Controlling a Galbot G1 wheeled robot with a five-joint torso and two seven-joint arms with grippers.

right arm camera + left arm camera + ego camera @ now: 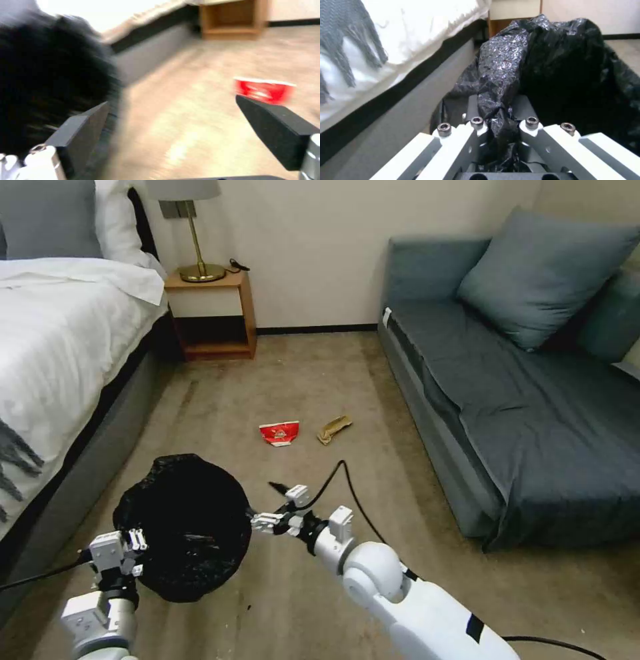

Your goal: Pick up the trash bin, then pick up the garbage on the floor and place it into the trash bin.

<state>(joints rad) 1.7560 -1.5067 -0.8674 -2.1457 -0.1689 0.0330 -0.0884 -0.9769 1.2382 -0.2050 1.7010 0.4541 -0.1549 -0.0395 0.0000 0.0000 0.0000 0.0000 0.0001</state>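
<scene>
Left gripper (137,541) pinches the bin (183,527) by its liner rim, fingers (476,125) pressed on bunched black plastic, so the bin hangs off the carpet by the bed's side edge, mouth toward the right arm. Right gripper (273,507) sits just beside the rim, pads (276,125) spread and empty, likely ready for litter. Red bag (279,433) and tan scrap (333,429) lie mid-floor, near each other. Liner is glossy and crinkled; the bag flat foil, the scrap creased paper.
</scene>
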